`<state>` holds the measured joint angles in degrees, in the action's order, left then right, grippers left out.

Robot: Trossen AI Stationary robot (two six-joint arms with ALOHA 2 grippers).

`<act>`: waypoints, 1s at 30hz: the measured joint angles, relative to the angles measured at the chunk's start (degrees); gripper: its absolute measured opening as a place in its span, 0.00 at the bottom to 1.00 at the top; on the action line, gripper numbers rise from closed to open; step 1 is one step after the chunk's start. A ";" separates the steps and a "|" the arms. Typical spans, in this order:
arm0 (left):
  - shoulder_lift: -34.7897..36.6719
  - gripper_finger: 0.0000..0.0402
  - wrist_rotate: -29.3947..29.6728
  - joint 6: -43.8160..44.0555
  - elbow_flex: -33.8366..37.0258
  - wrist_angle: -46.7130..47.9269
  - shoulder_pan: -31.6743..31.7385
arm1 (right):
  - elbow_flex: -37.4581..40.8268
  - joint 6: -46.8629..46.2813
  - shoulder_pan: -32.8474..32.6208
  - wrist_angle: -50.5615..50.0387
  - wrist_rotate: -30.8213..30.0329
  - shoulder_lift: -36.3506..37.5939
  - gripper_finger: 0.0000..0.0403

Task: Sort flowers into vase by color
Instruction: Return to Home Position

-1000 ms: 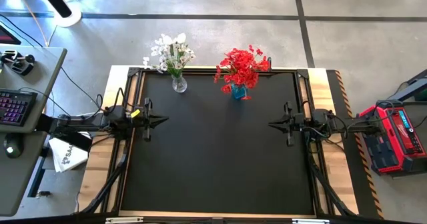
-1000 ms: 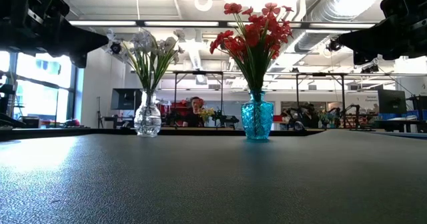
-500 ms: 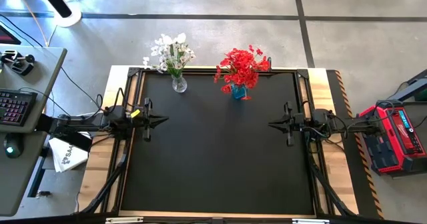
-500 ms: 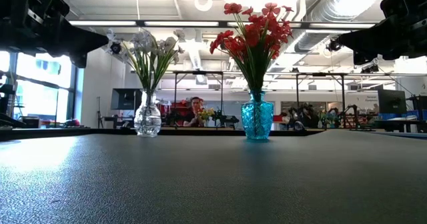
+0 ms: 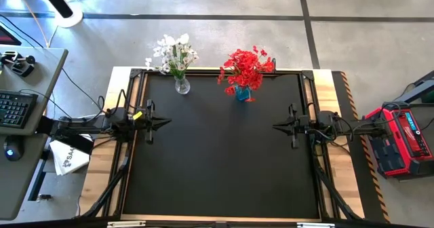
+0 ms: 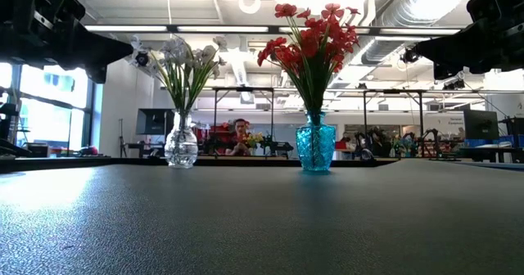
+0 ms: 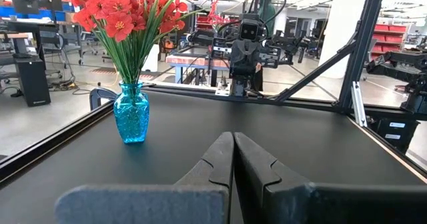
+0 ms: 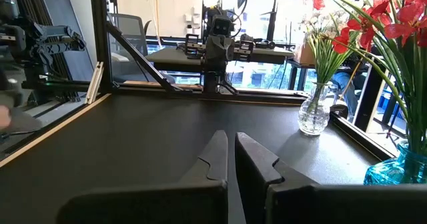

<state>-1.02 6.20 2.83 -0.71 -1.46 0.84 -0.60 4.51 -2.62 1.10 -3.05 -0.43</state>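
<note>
Black tabletop [image 5: 224, 167] lies beneath the left tool [image 5: 165, 121] and right tool [image 5: 277, 125], both closed and empty.

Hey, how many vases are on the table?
2. A clear glass vase with white flowers stands at the table's far edge, nearer the left gripper; a blue vase with red flowers, nearer the right gripper. None seems hidden.

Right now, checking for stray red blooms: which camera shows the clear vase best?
The low view: the clear vase stands side-on and unblocked, holding only white flowers. The high view shows it small, from above. The right wrist view shows its blooms partly behind red flowers. The left wrist view misses it.
</note>
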 joint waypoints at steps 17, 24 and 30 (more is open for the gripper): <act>0.00 0.00 0.00 -0.02 0.00 0.01 0.00 | 0.00 0.00 0.01 -0.02 0.00 0.00 0.00; 0.00 0.00 0.00 -0.02 0.00 -0.01 -0.02 | 0.00 0.00 -0.01 0.00 0.00 0.00 0.00; 0.00 0.00 0.00 -0.02 0.00 -0.02 0.00 | 0.00 -0.01 0.00 -0.01 -0.01 0.00 0.00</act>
<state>-1.02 6.20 2.81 -0.71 -1.48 0.84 -0.60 4.50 -2.62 1.09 -3.06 -0.43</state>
